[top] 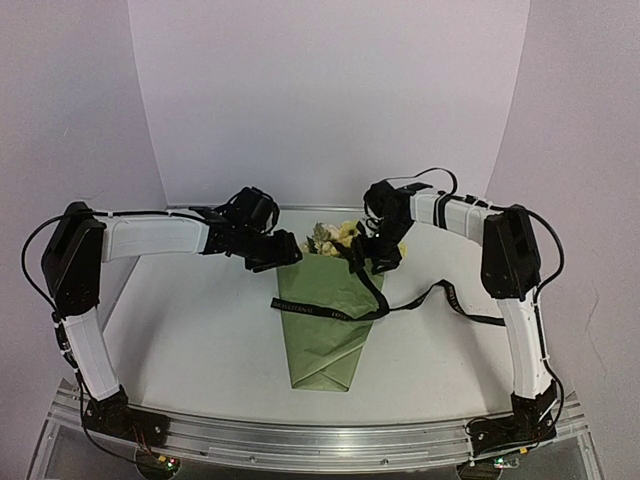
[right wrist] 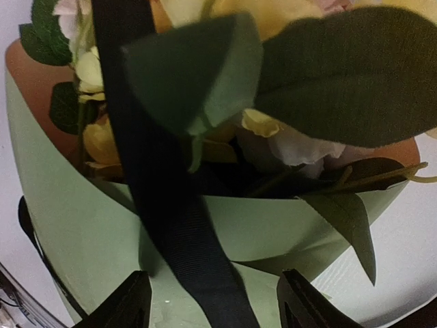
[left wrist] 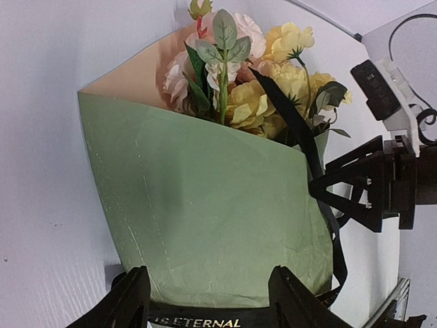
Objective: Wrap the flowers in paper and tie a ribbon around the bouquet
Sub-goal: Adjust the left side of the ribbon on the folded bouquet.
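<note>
1. Top view: the bouquet [top: 322, 335] lies on the white table [top: 190, 330], with its folded point toward the arm bases. The flowers [top: 335, 235] are at its far end. The paper [top: 318, 360] shows its olive-green face. The ribbon [top: 305, 306] crosses the paper as a lettered band and trails off to the right over the table. Another strand climbs the right edge to the blooms. The left gripper [top: 283, 255] sits at the bouquet's far left corner and the right gripper [top: 378, 260] at its far right corner, beside the blooms. From here the jaws are too small to read.

2. Left wrist view: the left gripper [left wrist: 208, 297] has its fingers [left wrist: 130, 304] spread wide, with green paper [left wrist: 205, 205] filling the gap. I cannot tell whether they touch it. The lettered ribbon [left wrist: 198, 321] runs across just between the fingertips. Yellow and cream flowers [left wrist: 263, 89] rise from the paper's mouth against its tan inner face. A black strand runs down the right edge, where the right gripper stands just beside it.

3. Right wrist view: the right gripper [right wrist: 215, 304] has its fingers [right wrist: 123, 307] well apart. The ribbon [right wrist: 171, 205] comes down over the flowers [right wrist: 95, 68] and the rim of the paper [right wrist: 82, 225] into the gap, pinched by neither finger. Dark leaves [right wrist: 341, 75] loom blurred near the lens.
</note>
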{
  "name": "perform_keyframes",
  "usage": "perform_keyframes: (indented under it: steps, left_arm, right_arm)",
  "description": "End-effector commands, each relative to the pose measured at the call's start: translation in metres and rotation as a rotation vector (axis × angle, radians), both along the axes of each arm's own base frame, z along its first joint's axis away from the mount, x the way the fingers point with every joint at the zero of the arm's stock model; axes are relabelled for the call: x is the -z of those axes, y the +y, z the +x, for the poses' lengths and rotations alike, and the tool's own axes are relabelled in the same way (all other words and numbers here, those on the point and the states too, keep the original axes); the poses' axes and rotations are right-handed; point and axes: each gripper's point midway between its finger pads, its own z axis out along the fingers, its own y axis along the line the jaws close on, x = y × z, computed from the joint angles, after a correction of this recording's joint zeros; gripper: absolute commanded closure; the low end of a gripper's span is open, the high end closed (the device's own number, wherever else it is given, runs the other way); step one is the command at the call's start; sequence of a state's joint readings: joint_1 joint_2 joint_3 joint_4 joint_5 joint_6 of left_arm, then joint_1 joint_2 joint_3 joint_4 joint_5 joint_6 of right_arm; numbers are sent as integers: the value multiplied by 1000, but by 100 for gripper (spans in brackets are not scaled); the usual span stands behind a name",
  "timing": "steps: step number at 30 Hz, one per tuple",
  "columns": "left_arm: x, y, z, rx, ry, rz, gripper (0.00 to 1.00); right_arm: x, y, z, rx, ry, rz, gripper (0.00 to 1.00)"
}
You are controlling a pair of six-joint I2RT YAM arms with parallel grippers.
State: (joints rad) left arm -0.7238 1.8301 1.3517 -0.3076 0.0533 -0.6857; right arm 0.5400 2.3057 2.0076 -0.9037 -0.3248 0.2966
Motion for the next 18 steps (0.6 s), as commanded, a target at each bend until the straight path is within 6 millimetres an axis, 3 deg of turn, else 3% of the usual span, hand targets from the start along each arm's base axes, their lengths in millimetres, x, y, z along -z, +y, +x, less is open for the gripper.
perform_keyframes:
  steps: [1, 12, 18]
  left_arm:
    - [-24, -5, 1, 10, -41, -58, 39]
    - [-19, -11, 5, 24, -29, -58, 41]
    - [-16, -14, 1, 63, -30, -61, 42]
  right_arm:
    - [-7, 0, 4, -2, -15, -22, 41]
    - [-12, 1, -1, 31, -3, -11, 92]
    - [-38, -10, -5, 74, -47, -26, 100]
